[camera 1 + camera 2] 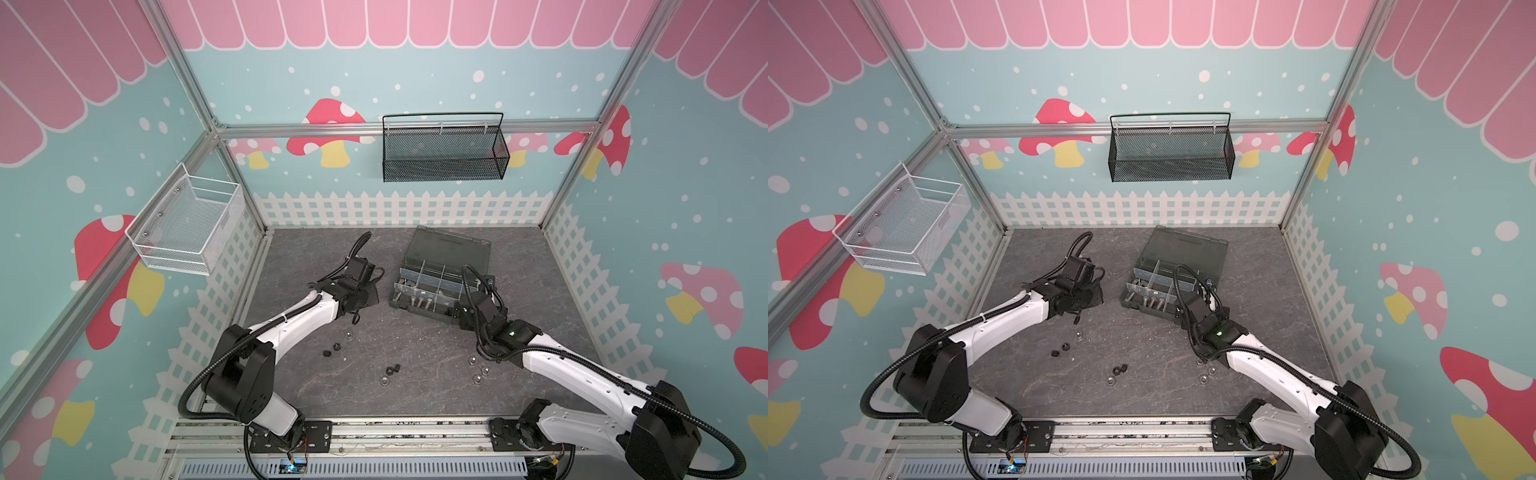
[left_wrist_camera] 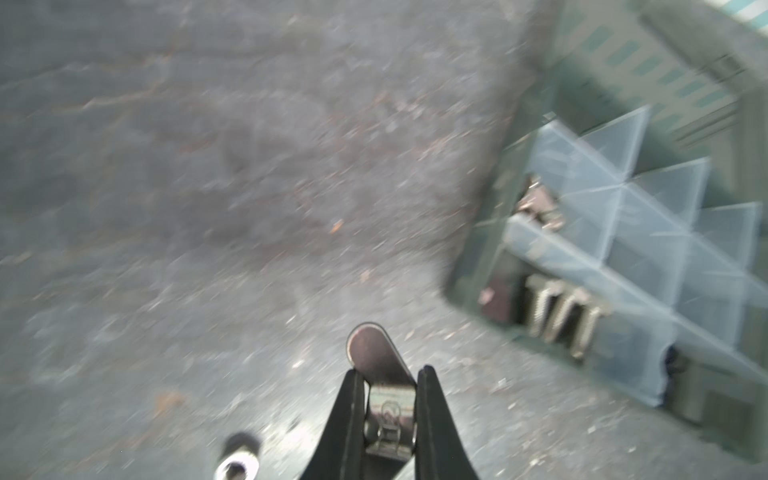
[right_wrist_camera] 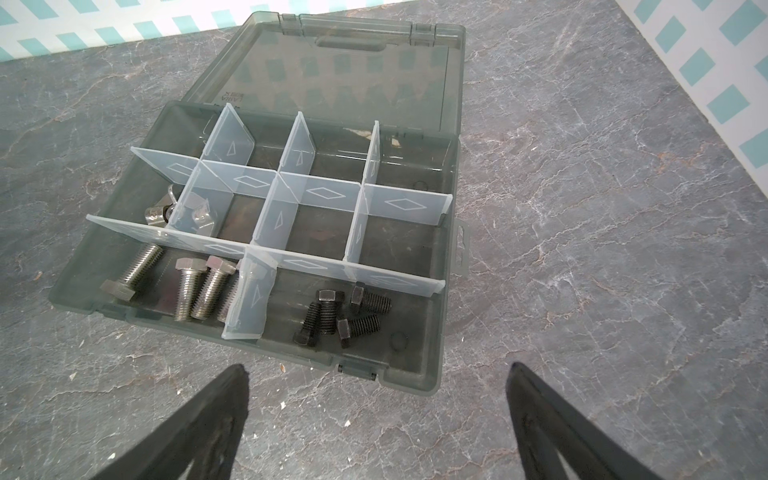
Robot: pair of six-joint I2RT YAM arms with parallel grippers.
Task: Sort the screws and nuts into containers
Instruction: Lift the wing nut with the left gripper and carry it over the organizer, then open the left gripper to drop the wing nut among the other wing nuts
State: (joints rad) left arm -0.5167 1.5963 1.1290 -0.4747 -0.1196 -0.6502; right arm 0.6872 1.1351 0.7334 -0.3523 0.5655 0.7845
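Pinched in the left claw (image 2: 388, 370) is a silver wing nut (image 2: 372, 351). The jaws are closed tight on its body, and one wing pokes out past the tips. The wrist view is blurred. It shows the claw over bare counter (image 2: 208, 166), just beside the left end of the box (image 2: 478, 266). A small dark and silver piece (image 2: 239, 457) lies on the counter close by, too smeared to name.

The right claw (image 3: 377, 370) is spread wide and holds nothing. It hangs over the counter just in front of the box's front wall.

In both top views the box sits toward the counter's back edge, right of the middle. Its lid (image 3: 353, 62) is swung open toward the back edge. The compartment at the box's front left corner holds silver screws (image 3: 195, 286). The one beside it, along the front wall, holds four black screws (image 3: 340, 316). Behind the silver screws, more wing nuts (image 3: 195, 214) lie partly hidden by a divider (image 3: 249, 291).

Loose on the middle of the counter, toward the front edge, are black nuts (image 1: 392, 369). Silver nuts (image 1: 477, 378) lie near the right arm (image 1: 582, 374) in a top view.
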